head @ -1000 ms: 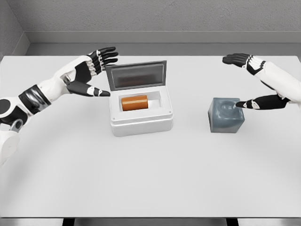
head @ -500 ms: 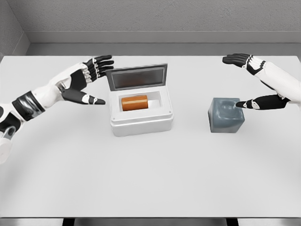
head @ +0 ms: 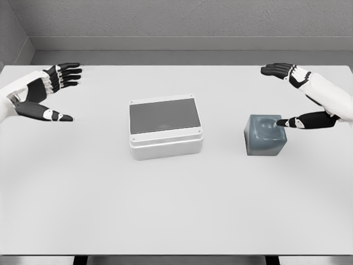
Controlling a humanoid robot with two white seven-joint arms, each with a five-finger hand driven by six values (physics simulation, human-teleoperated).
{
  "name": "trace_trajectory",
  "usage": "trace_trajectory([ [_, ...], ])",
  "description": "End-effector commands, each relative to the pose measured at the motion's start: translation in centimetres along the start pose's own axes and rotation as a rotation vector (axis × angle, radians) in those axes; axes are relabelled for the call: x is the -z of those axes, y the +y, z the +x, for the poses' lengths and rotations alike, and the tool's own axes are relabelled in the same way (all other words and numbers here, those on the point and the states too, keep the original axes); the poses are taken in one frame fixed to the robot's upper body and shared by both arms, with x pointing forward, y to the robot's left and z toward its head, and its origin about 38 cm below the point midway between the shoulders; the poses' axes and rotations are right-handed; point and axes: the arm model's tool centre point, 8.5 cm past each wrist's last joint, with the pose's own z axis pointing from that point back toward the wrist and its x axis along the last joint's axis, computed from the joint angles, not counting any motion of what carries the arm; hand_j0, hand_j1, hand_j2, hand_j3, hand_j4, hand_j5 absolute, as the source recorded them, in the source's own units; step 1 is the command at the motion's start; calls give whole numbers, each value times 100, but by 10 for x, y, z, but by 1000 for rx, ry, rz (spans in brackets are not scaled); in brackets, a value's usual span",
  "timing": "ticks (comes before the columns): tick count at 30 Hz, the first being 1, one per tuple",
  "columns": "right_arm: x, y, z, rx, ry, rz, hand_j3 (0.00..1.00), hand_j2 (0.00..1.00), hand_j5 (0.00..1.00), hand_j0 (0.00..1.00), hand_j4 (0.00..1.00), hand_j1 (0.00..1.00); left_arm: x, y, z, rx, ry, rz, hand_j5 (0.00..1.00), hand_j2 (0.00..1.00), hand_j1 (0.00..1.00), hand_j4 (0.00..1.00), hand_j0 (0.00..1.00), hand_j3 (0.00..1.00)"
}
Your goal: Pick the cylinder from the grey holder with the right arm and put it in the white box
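A smooth white box (head: 165, 134) with its flat grey lid down sits between two open-fingered hands, left (head: 44, 94) and right (head: 300, 96), a rounded grey holder (head: 265, 136) right of it.

Table (head: 176, 210): we see a white, matte top filling most of the view, its front edge near the bottom of the frame.
Wall (head: 187, 19): grey and rough-textured, we find it behind the table's far edge.
Floor strip (head: 193, 57): a grey band between the table's far edge and the wall.
Table supports (head: 80, 260): dark pieces under the table's front edge.
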Motion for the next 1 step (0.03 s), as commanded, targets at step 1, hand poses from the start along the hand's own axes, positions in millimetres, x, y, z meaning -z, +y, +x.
trace_trajectory([
  [1,0,-1,0,6,-1,-5,100,100,100,100,100,100,-16,18,15,51,-6,33,100,100,100,100,100,100],
])
